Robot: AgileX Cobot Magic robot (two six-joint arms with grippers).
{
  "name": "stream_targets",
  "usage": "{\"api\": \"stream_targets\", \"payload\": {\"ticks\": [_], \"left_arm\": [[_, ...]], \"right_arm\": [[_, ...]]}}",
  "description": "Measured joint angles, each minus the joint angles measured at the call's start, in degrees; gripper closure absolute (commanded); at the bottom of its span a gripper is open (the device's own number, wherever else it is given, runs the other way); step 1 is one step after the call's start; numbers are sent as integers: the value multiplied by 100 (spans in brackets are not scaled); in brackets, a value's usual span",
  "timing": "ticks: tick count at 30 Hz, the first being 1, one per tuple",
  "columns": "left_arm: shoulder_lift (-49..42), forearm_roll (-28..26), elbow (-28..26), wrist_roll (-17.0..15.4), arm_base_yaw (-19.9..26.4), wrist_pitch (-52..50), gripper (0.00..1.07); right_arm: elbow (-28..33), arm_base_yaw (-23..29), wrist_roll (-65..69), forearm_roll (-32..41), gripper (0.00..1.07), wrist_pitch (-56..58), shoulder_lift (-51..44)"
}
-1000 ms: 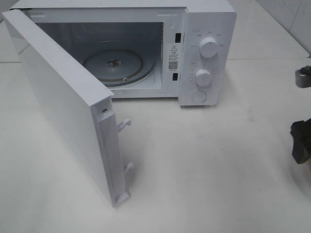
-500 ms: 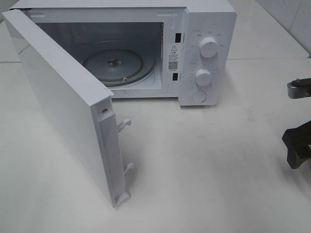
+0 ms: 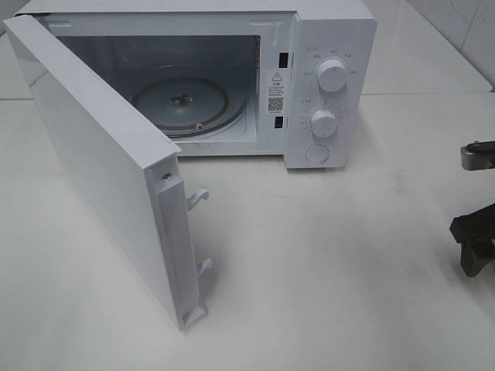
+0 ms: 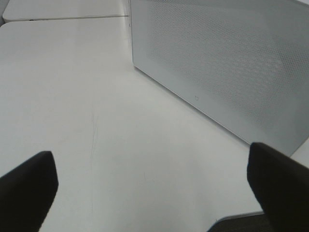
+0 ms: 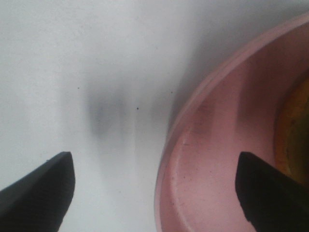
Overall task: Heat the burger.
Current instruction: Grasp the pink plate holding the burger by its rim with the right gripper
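Observation:
In the right wrist view a sliver of the golden-brown burger (image 5: 295, 130) shows on a pink plate (image 5: 217, 159). My right gripper (image 5: 154, 186) is open, with one finger (image 5: 41, 191) outside the plate's rim and the other over the plate. In the high view it (image 3: 473, 241) sits at the far right edge, where plate and burger are out of view. The white microwave (image 3: 329, 46) stands at the back with its door (image 3: 100, 170) swung wide open and an empty glass turntable (image 3: 182, 104) inside. My left gripper (image 4: 152, 193) is open and empty over the table.
The open door juts toward the table's front left and also fills the left wrist view (image 4: 231, 63). Two white latch hooks (image 3: 199, 197) stick out of its edge. The white table (image 3: 325, 270) lies between the microwave and my right gripper.
My right gripper has shifted toward the table's front and slightly left at the right edge of the high view. The microwave and its door have not moved.

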Motion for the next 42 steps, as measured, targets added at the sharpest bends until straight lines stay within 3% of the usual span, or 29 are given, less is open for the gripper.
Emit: {"api": "stream_targets", "payload": {"ticks": [16,21,23,24,25,26,28,29,31,42], "left_arm": [[0,0,0,0,0,0,7],[0,0,0,0,0,0,7],[0,0,0,0,0,0,7],[0,0,0,0,0,0,7],[0,0,0,0,0,0,7],[0,0,0,0,0,0,7],[0,0,0,0,0,0,7],[0,0,0,0,0,0,7],[0,0,0,0,0,0,7],[0,0,0,0,0,0,7]], "right_arm": [[544,0,166,-11,31,-762,298],[556,-6,172,-86,46,-756,298],[556,-6,201,-149,66,-751,298],[556,-6,201,-149,66,-751,298],[556,-6,252,-218,77,-733,292],[556,-6,252,-218,77,-733,292],[556,-11,338,-275,94,-699,292],[556,-11,338,-275,94,-699,292],[550,-11,361,-269,107,-659,275],[539,115,493,-332,107,-590,235]]}}
